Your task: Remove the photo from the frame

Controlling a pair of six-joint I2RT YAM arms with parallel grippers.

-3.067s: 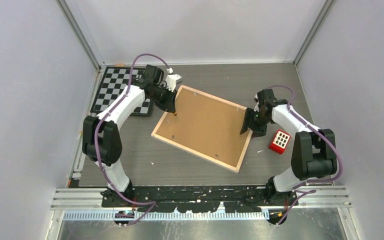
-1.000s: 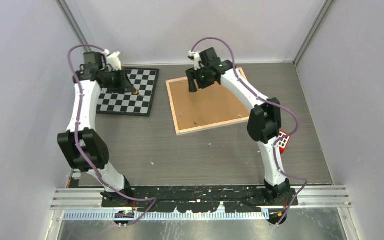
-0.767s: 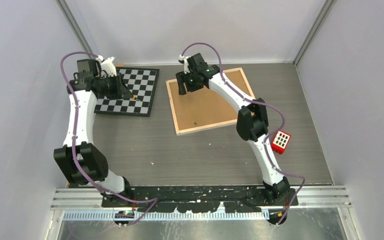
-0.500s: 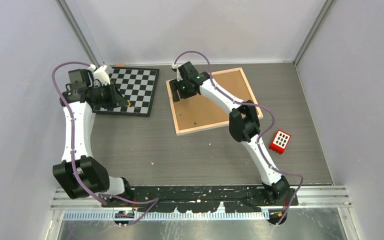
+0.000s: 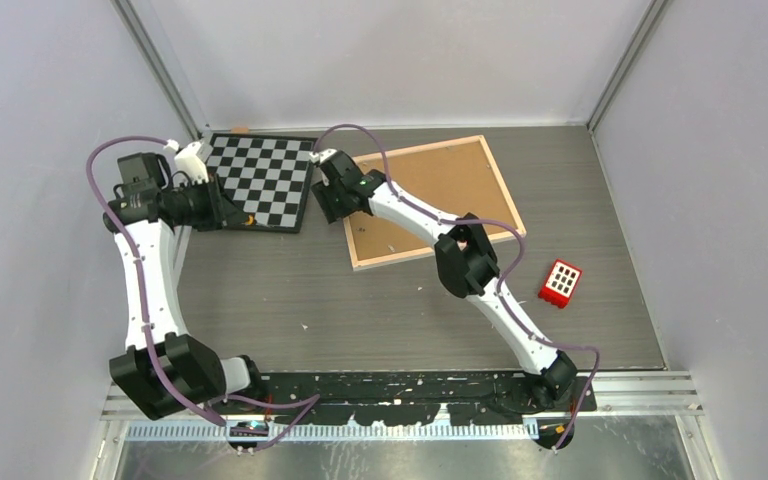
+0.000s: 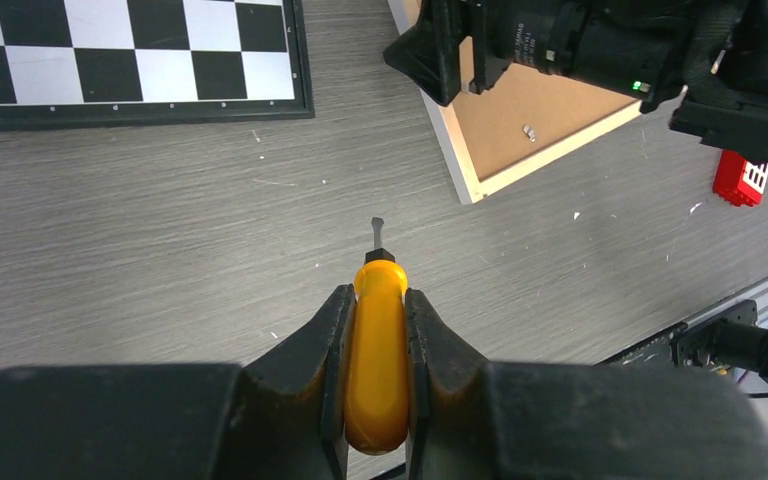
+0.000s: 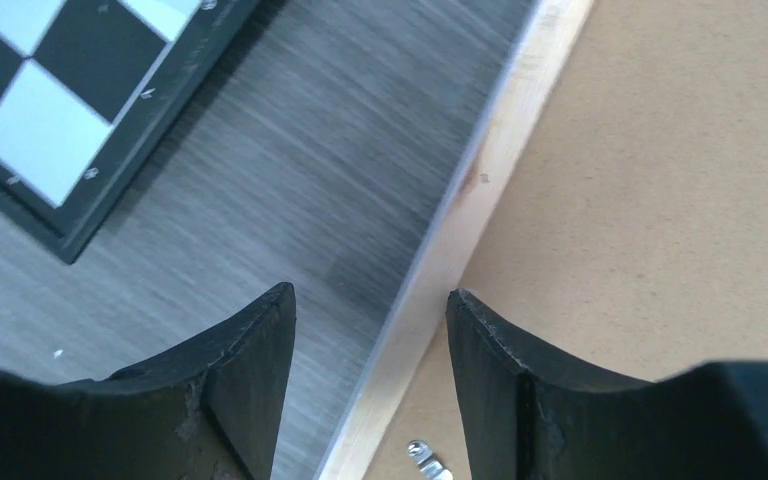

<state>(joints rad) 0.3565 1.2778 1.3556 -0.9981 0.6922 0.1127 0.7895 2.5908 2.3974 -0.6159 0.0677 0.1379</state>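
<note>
The frame [image 5: 455, 180] lies face down on the table, its brown fibreboard back [image 7: 660, 200] and pale wood rim [image 7: 490, 170] showing. The photo is hidden under that back panel. My right gripper [image 5: 332, 203] hovers at the frame's left edge. It is open, and its fingers straddle the rim [image 7: 370, 300] without touching it. Off to the left, my left gripper [image 5: 228, 212] is shut on an orange-handled screwdriver [image 6: 380, 350]. The tool's short black tip points at bare table between the checkerboard and the frame's near corner [image 6: 470, 185].
A black-and-white checkerboard [image 5: 260, 180] lies at the back left, close to the frame's left rim. A red block with white squares [image 5: 560, 283] sits right of the frame. A small metal tab [image 7: 425, 458] sticks up from the fibreboard near the rim.
The right arm swept left across the frame's back to its left rim, its fingers widening slightly. The left arm drew back to the left, still holding the screwdriver. Since the earliest frame, the frame has shifted back and turned.
</note>
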